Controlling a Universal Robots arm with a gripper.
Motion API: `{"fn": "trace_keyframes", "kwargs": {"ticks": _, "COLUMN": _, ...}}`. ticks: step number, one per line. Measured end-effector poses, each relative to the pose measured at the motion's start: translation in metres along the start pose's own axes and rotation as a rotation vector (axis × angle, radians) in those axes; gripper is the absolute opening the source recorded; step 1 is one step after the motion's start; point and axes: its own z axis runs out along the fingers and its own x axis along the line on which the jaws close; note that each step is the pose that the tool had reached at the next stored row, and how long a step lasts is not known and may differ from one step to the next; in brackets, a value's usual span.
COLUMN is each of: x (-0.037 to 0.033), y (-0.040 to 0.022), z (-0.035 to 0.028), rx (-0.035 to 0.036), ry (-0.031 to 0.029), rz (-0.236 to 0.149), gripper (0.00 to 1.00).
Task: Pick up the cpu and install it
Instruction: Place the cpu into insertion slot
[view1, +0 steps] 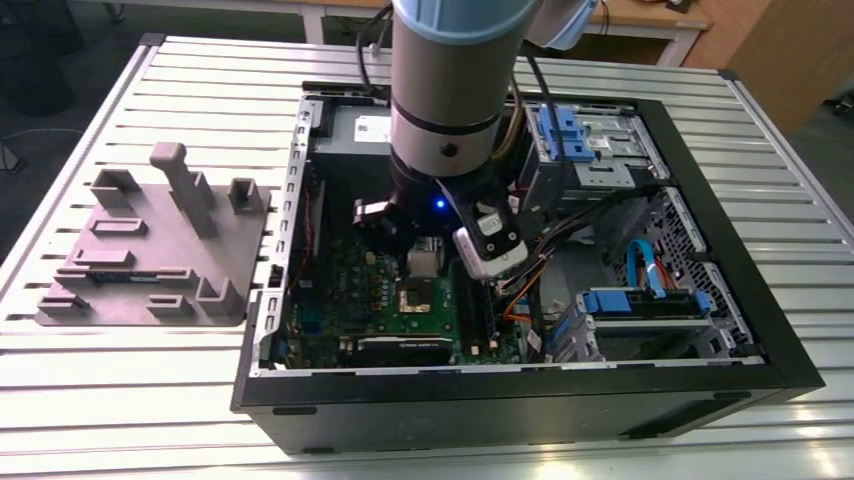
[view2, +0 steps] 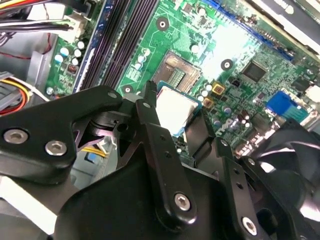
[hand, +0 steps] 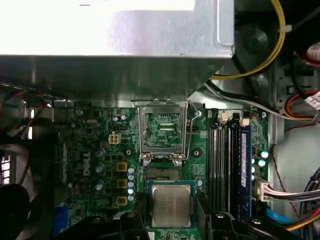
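Gripper (hand: 171, 216) clenches the cpu (hand: 171, 202) flat between its fingers (view2: 152, 125). I see the open socket (hand: 162, 174) just beside it on the board (hand: 100, 150), a little lower.

I see a big black computer box (view1: 534, 385) lying open on a pale, stripy surface (view1: 80, 400). Beside it, on the exterior view's left, sits a grey plate (view1: 160, 270) with little blocks and posts standing up on it. Inside the box lies a green board (hand: 90, 130). On the board is an open square socket (hand: 162, 173). Next to the socket run long black slots (hand: 222, 160) and one blue slot (hand: 244, 165). A shiny grey metal box (hand: 115, 40) sits at the board's edge. A yellow wire (hand: 280, 35) curves near it. Blue clips (view1: 567, 130) sit on the exterior view's right side of the box.
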Motion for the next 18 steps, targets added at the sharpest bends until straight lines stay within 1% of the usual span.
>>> {"fn": "trace_keyframes", "kwargs": {"ticks": 3, "x": 0.0001, "y": -0.0014, "z": 0.0055, "rx": -0.0008, "ry": 0.0, "rz": 0.0, "gripper": 0.47}}
{"fn": "trace_keyframes", "kwargs": {"ticks": 7, "x": 0.0004, "y": -0.0057, "z": 0.0126, "rx": -0.0009, "ry": 0.0001, "rz": -0.004, "gripper": 0.47}}
{"fn": "trace_keyframes", "kwargs": {"ticks": 18, "x": 0.002, "y": -0.0076, "z": 0.0326, "rx": -0.0007, "ry": 0.0006, "rz": -0.004, "gripper": 0.47}}
